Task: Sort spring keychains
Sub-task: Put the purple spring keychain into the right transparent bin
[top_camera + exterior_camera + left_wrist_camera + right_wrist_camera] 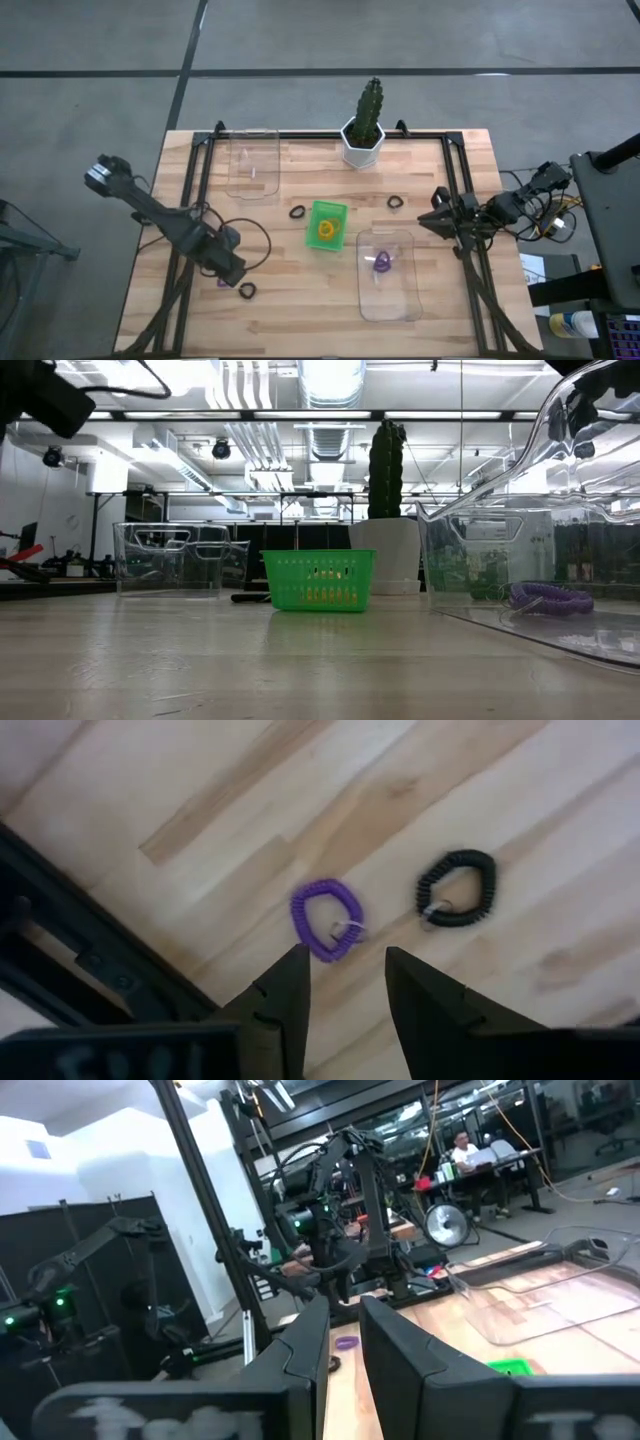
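Near the tabletop's front-left corner, the left gripper (345, 985) hangs with fingers parted directly above the purple spring keychain (327, 919), lying flat just ahead of its fingertips, far nearer than the right gripper (437, 213).

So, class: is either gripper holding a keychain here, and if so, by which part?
Nothing is held. The left gripper hovers open above the purple keychain, beside the black keychain; the right gripper waits nearly closed and empty at the table's right edge.
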{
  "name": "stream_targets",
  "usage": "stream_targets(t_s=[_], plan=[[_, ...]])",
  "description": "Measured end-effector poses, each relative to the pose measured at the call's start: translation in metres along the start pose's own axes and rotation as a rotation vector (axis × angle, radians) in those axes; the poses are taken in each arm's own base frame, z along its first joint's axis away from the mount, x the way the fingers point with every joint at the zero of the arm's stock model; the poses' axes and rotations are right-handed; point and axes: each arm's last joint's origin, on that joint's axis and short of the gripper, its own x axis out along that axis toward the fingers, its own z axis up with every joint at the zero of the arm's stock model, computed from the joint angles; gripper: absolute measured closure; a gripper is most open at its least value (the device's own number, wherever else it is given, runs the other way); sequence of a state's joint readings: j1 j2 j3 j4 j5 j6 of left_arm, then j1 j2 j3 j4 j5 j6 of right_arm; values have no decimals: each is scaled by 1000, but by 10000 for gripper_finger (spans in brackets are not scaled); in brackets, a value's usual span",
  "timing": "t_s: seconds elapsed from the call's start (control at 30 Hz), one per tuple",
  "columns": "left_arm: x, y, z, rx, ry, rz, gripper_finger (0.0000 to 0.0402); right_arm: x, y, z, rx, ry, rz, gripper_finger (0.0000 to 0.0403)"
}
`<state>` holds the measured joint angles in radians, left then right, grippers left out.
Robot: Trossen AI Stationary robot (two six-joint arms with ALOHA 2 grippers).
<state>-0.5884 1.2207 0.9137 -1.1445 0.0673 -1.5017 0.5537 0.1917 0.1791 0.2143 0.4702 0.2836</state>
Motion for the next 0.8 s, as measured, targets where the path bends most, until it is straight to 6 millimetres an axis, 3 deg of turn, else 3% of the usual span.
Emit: stream_targets(t_s=[0.27,0.5,0.8], plan=[[29,9,-5,-33,114,97,278,0,0,2,5,-5,1,346],[48,5,-8,-30,119,-15,278,0,0,1,6,-4,1,346],[65,16,-8,-54,121,24,278,0,0,1,6,-4,0,346]])
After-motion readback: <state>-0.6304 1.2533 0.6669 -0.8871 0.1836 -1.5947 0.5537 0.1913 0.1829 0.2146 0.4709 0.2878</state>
